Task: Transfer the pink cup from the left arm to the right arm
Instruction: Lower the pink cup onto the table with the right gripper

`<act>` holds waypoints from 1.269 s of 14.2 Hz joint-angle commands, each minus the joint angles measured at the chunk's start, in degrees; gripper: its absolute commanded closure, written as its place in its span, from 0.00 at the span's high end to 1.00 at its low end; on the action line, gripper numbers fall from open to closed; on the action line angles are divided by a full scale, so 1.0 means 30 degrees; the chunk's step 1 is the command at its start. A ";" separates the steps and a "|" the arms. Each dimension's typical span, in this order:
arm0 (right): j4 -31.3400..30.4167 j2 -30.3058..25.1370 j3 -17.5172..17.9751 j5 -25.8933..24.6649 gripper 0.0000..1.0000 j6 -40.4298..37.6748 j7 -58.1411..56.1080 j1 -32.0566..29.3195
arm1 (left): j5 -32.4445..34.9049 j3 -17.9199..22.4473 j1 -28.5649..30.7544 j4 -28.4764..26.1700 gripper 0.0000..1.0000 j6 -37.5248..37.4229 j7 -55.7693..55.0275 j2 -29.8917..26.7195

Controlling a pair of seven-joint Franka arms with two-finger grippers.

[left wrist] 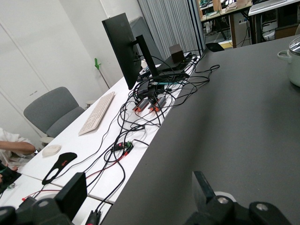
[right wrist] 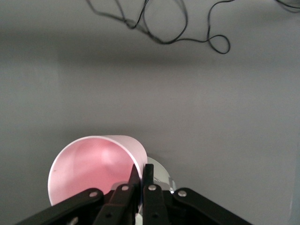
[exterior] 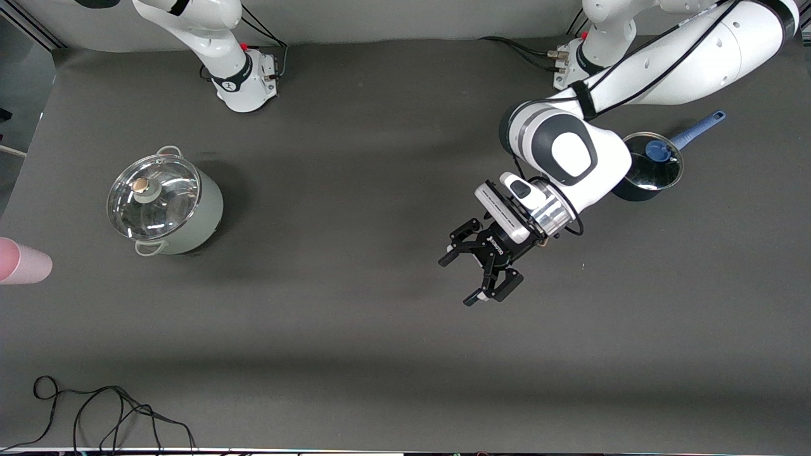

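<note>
Over the table [exterior: 355, 329], well toward the left arm's end from the lidded pot [exterior: 166, 206], my left gripper [exterior: 479, 273] hangs with fingers spread, holding nothing. My right gripper [right wrist: 141, 176] is pinched on the rim of the pink cup [right wrist: 93, 171], held beside that pot at the right arm's end.

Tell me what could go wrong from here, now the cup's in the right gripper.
The right gripper pinches only the pink cup's rim, so the cup could swing or slip out. In the front view the cup sits at the frame edge, near the lidded pot, which it might bump. The open left gripper hangs over bare mat.
</note>
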 commanded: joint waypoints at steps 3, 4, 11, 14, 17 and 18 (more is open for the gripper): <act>-0.3835 -0.0138 0.0254 0.1734 0.00 0.4065 -0.2435 -0.0364 | 0.1781 0.1824 0.1396 -0.0164 1.00 -0.5521 0.1256 -0.0197; -0.4806 -0.0109 0.0254 0.1734 0.00 0.5269 -0.2670 -0.0305 | 0.2337 0.2147 0.2038 -0.0193 1.00 -0.7015 0.1256 -0.0197; -0.7042 0.2845 0.0488 0.2203 0.00 1.1017 -0.3580 0.0367 | 1.6551 0.6106 0.5759 0.1820 1.00 -2.1832 -0.8769 -0.0724; -0.7071 0.3902 0.0488 0.2203 0.00 1.2017 -0.4133 0.0428 | 1.9742 0.5901 0.7226 0.3085 1.00 -2.5740 -1.1893 -0.0870; -0.7071 0.5072 0.0488 0.2203 0.00 1.3245 -0.5246 0.0253 | 2.1609 0.5872 0.8311 0.3292 1.00 -2.7912 -1.4582 -0.1483; -0.7071 0.5396 0.0488 0.2203 0.00 1.3627 -0.5569 0.0223 | 2.2490 0.5871 0.8372 0.3699 1.00 -2.8789 -1.5695 -0.1689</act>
